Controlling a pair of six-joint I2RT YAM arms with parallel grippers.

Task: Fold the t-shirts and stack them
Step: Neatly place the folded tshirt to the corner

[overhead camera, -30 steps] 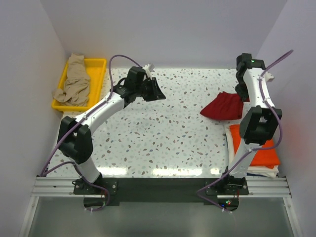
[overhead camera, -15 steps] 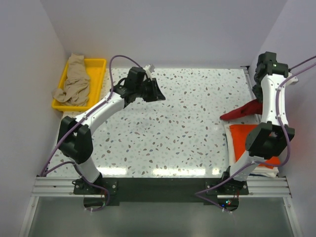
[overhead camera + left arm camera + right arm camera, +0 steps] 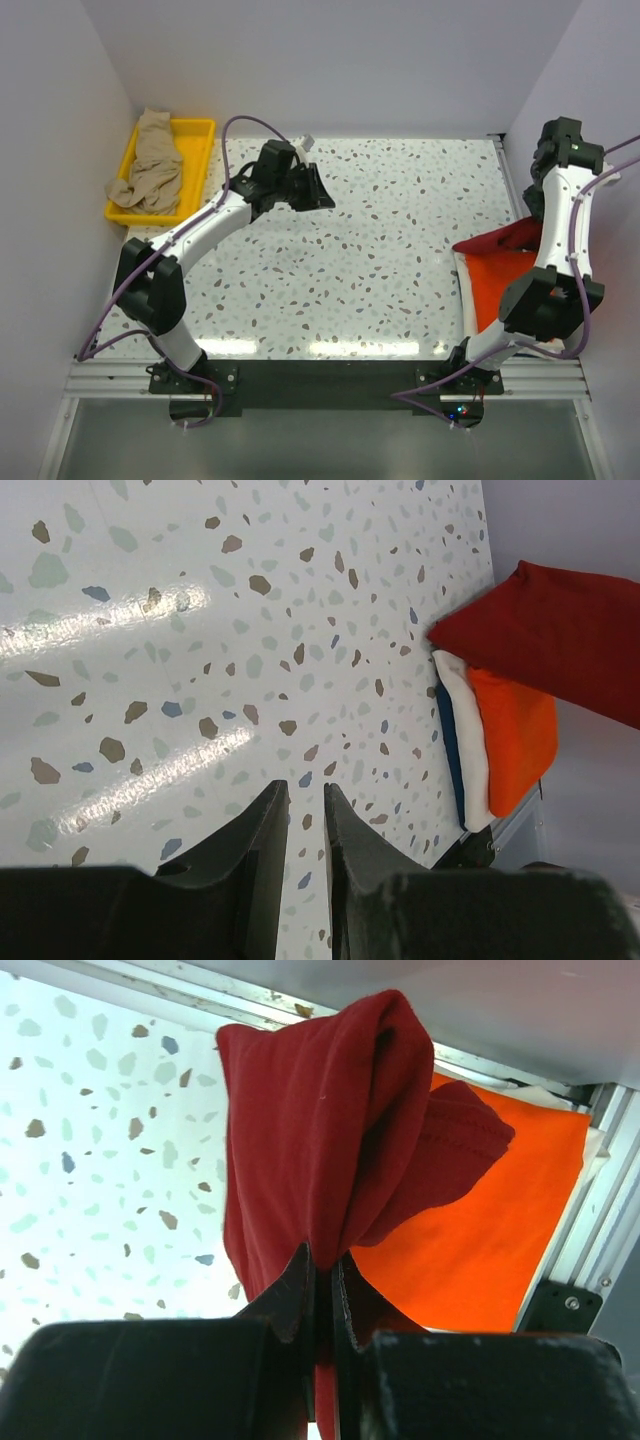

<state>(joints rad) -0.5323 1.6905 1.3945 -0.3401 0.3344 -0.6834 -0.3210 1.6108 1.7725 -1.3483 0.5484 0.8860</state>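
Open speckled table (image 3: 380,250) stretches from the yellow tray (image 3: 197,130) at the far left to the stack at the right edge. There are five t-shirts. One tan-beige shirt (image 3: 150,165) sits in the tray, and one white and one dark blue shirt (image 3: 470,745) lie under one orange shirt (image 3: 495,290). One dark red shirt (image 3: 320,1120) is pinched in the right gripper (image 3: 320,1260) over the orange one. The left gripper (image 3: 305,798) hovers near the middle of the table, jaws slightly apart and empty. A second ago the red shirt was further left, over the table.

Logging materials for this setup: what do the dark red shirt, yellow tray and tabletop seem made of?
Dark red shirt: soft matte cloth, likely cotton; it hangs in folds.
Yellow tray: probably moulded plastic; even colour, rounded rim.
Tabletop: glossy speckled terrazzo look, stone or laminate unclear; it mirrors lights.
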